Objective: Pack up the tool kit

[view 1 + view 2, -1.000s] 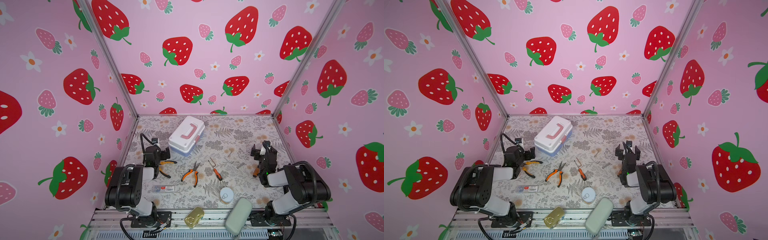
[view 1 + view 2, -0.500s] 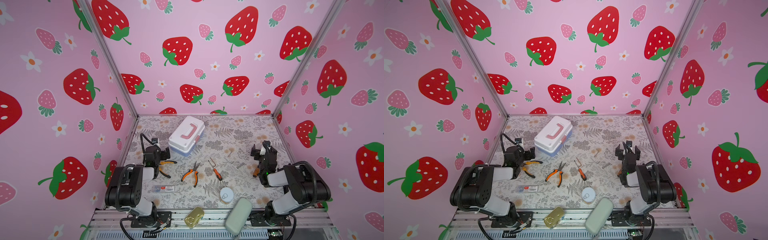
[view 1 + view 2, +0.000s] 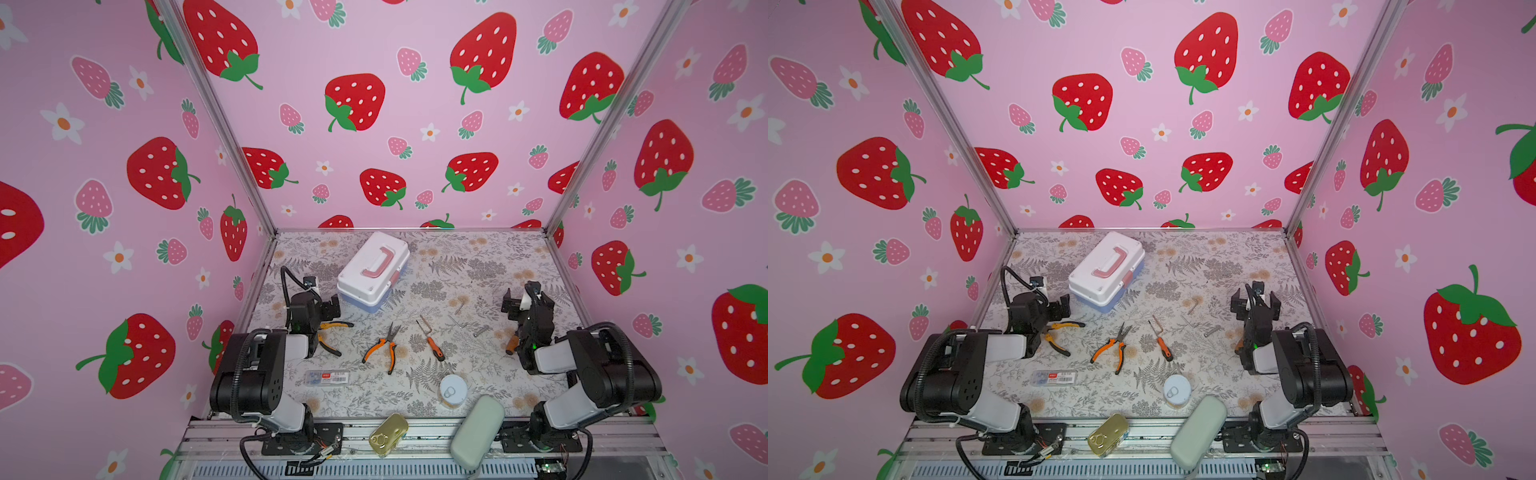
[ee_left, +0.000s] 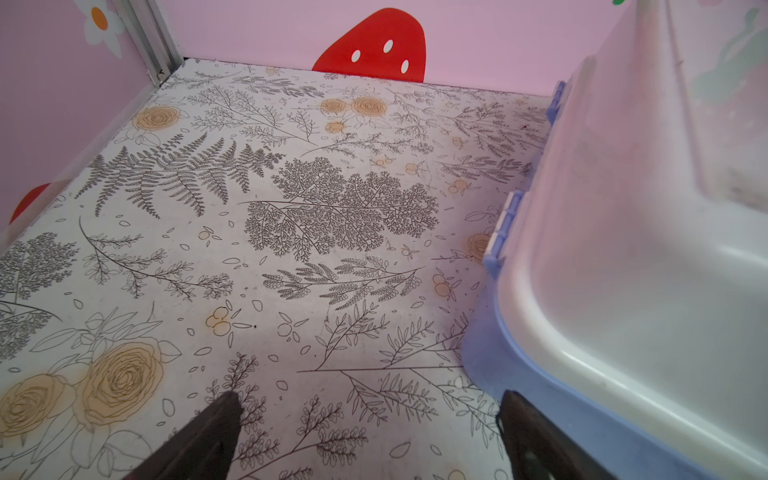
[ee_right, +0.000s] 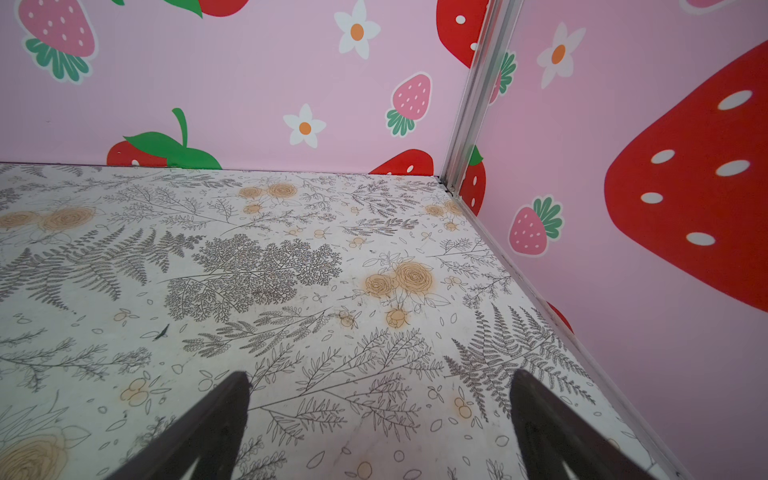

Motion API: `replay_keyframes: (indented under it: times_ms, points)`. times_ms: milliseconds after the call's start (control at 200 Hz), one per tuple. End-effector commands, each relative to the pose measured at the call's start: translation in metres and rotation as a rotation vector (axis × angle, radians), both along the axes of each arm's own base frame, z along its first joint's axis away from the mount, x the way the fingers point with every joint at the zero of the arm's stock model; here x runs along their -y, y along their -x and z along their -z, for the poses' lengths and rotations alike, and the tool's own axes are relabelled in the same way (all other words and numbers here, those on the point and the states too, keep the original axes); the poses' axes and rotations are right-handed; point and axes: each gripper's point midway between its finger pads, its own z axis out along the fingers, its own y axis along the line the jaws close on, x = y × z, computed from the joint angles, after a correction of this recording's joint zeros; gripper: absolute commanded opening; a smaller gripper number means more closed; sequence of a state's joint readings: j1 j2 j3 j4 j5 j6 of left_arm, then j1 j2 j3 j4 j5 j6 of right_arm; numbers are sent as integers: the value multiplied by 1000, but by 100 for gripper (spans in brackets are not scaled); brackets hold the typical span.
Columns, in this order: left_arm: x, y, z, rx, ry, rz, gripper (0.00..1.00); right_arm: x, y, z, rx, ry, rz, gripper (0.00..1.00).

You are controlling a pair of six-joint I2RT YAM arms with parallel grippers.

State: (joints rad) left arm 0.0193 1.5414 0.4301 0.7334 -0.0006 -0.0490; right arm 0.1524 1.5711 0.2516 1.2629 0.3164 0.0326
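The tool kit (image 3: pixel 372 270) (image 3: pixel 1106 270), a white-lidded box with a pink handle and blue base, stands shut at the back of the table. Its blue base and white lid (image 4: pixel 623 249) fill one side of the left wrist view. My left gripper (image 3: pixel 326 306) (image 3: pixel 1061 307) (image 4: pixel 370 407) hovers open just beside the kit's near corner, holding nothing. My right gripper (image 3: pixel 521 301) (image 3: pixel 1254 297) (image 5: pixel 380 386) is open over bare table near the right wall. Orange-handled pliers (image 3: pixel 380 347), yellow-handled pliers (image 3: pixel 332 336) and a small orange-handled tool (image 3: pixel 432 343) lie loose on the table.
A hex key (image 3: pixel 459 307) and a bolt (image 3: pixel 480 331) lie right of centre. A flat clear case (image 3: pixel 327 377) and a round white tin (image 3: pixel 453 390) sit nearer the front. A gold tin (image 3: pixel 388 429) and grey-green case (image 3: pixel 478 430) rest on the front rail.
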Motion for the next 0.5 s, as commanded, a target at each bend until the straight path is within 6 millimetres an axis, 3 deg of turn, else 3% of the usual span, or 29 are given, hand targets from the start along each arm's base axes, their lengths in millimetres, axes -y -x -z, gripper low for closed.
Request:
replay_keyframes:
  times_ms: [0,155,240,315,365,490]
  points:
    - [-7,-3,-35,55,-46,-63,99,12,6,-12,39,-33,65,99]
    - [-19,10,-62,21,-45,-193,99,8,9,-39,63,24,123,99]
    - [-12,14,-79,48,-59,-205,99,7,24,-65,149,2,119,99]
    - [-9,15,-99,74,-33,-242,99,9,26,-68,148,-33,135,99]
    - [-16,20,-109,55,35,-323,99,9,23,-65,127,-39,143,99]
    - [-55,46,-131,50,134,-668,99,-1,12,-66,93,-45,143,99]
